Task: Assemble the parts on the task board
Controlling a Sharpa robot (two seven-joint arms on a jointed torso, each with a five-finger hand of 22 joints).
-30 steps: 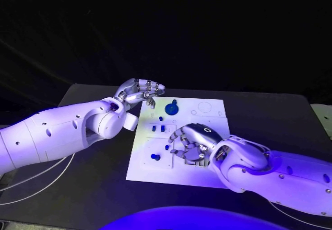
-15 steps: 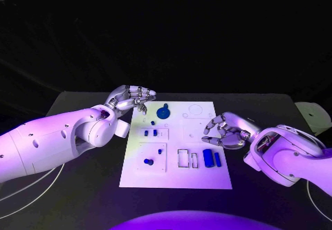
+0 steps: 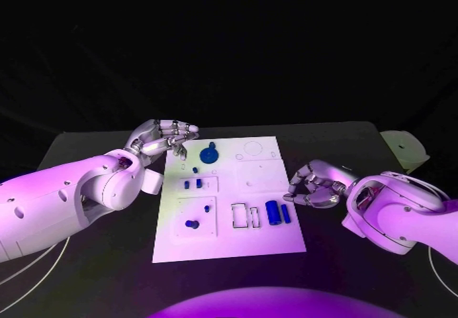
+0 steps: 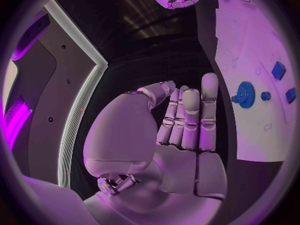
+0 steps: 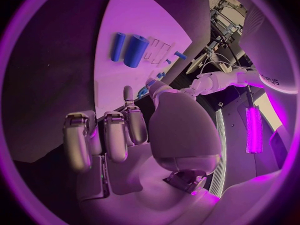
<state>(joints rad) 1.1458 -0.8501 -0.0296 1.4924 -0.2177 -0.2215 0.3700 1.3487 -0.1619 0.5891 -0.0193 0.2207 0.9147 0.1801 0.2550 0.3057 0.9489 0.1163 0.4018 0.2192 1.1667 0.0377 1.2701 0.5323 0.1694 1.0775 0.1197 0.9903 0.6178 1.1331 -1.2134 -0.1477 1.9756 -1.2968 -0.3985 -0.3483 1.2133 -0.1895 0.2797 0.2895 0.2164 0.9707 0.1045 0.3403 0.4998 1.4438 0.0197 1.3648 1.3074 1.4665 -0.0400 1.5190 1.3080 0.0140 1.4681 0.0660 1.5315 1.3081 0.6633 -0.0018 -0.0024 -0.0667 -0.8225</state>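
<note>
the white rectangular task board (image 3: 233, 199) lies flat in the middle of the black table (image 3: 95, 265). several small blue parts are spread over it. a round blue toothed gear (image 3: 209, 156) sits near the far left corner. two small blue blocks (image 3: 192, 184) stand side by side in the left middle zone. a blue peg (image 3: 191, 224) and a smaller blue stud (image 3: 207, 207) sit in the near left square panel. two blue cylinders (image 3: 278, 212) lie side by side near the right edge, just right of two empty rectangular outlines. judged from this layout, the assembly is part way along: some pieces appear seated, while the empty outlines and the two faint circles on the far right of the board suggest slots not yet filled.

the left hand (image 3: 164, 138) hovers over the far left corner of the board, just left of the gear. its fingers are curled loosely inward and hold nothing; the left wrist view shows the palm bare with fingers close together.

the right hand (image 3: 315, 184) hangs over the table just off the right edge of the board, near the two cylinders but apart from them. its fingers are bent inward around nothing.
</note>
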